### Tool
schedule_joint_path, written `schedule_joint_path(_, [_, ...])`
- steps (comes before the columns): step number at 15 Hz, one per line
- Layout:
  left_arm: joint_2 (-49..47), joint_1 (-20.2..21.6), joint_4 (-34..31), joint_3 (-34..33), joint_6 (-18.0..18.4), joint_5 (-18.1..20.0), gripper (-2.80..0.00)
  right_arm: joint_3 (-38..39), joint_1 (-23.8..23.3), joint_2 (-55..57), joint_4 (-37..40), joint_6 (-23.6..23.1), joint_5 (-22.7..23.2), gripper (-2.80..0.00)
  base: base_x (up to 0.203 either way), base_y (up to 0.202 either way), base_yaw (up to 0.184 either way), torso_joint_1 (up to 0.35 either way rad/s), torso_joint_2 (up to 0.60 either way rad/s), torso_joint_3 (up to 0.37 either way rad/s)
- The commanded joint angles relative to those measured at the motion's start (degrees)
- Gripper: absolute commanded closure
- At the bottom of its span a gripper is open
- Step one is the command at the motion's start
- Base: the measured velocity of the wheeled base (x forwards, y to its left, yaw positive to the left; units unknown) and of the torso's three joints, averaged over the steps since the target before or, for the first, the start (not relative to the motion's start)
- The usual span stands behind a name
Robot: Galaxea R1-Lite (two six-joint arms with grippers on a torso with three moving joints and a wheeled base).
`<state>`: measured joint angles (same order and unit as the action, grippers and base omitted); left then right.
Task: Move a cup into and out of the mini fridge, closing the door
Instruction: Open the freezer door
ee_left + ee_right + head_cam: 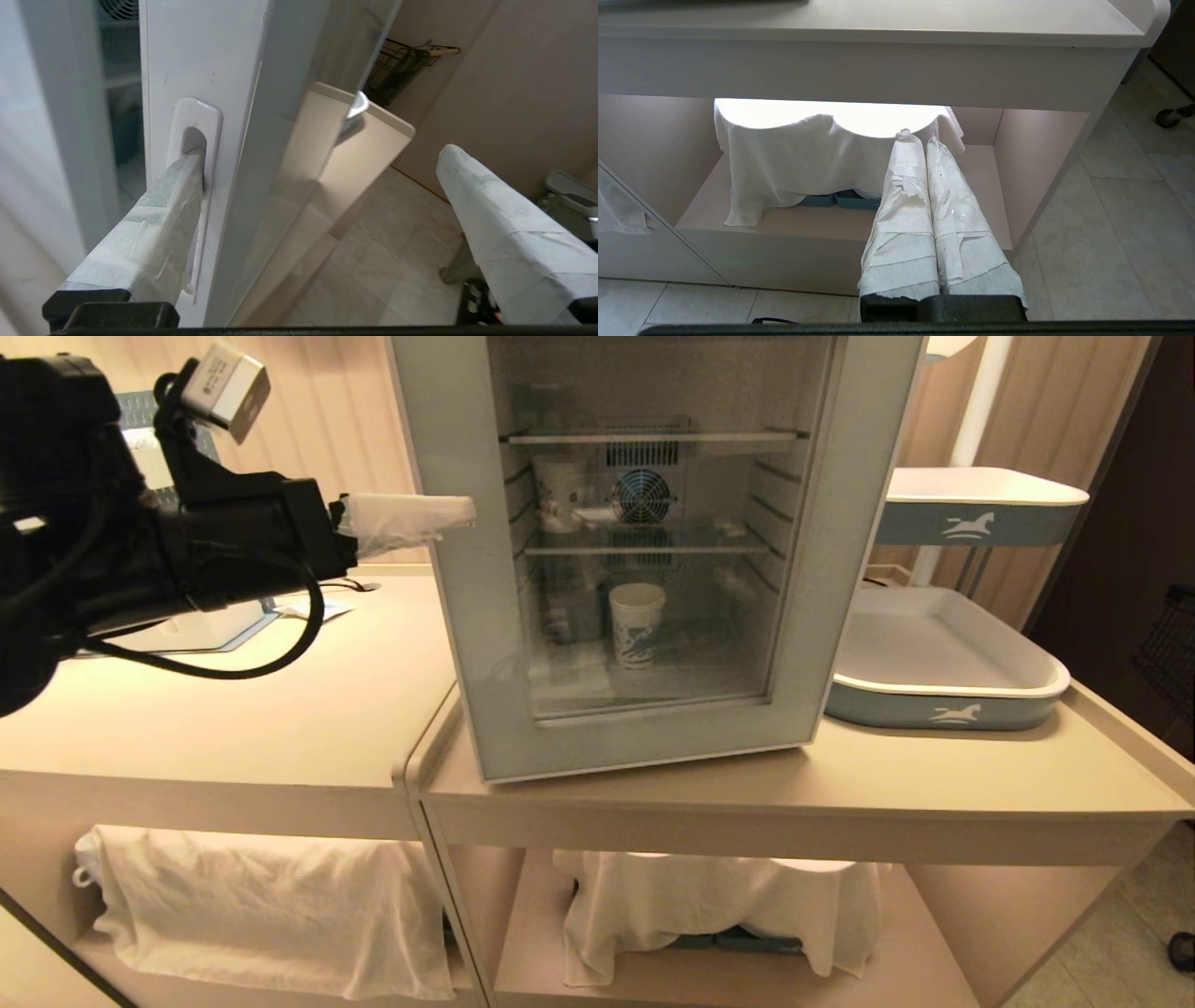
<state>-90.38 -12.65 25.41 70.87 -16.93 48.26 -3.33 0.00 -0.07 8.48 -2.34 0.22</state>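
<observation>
Reaching in from the robot's left, the left end effector (322, 154) stood spread as wide as it goes, holding nothing. One taped finger (154, 219) was tucked into the recessed handle (195, 140) on the edge of the door (448, 448); the other finger hung well apart in open air over the floor. In the head view the door looked almost shut, but the wrist view showed a narrow gap beside the handle, with shelves visible through it.

The cup (637, 623) stood upright on the lower level inside the mini fridge (653, 551), seen through the tinted glass, below the round fan grille (642, 495). The fridge sat on the worktop (934, 775), with a blue and white tray (943, 695) just beside it.

The right end effector (924, 140) hung low in front of the worktop's lower shelf, fingers pressed together on nothing, near a white cloth (784, 158).

The hold was only a hook by one fingertip, not a clamp. A pull at a slant would likely let the finger slide out of the shallow recess. A hard pull might instead drag the light fridge across the worktop towards its edge, or jolt the cup over. A wide swing of the door could also meet the arm.
</observation>
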Motion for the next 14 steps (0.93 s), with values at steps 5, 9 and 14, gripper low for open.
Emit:
schedule_joint_path(5, [12.24,-1.78,-0.97,-7.88,-1.34,0.76,-2.8,-0.01,0.09,-0.01,0.05,-0.03,0.04,0.0,0.0,0.0,0.0,0.0,0.0,0.0])
schedule_joint_path(9, [18.47,-3.09,-6.52,-12.52,-1.64,0.02,-2.8,-0.01,0.07,-0.01,0.05,-0.03,0.04,0.0,0.0,0.0,0.0,0.0,0.0,0.0])
schedule_joint_path(14, [18.16,-0.1,-7.11,-13.96,-1.32,-6.59,-2.8,-0.01,0.0,-0.01,0.05,-0.03,0.04,0.0,0.0,0.0,0.0,0.0,0.0,0.0])
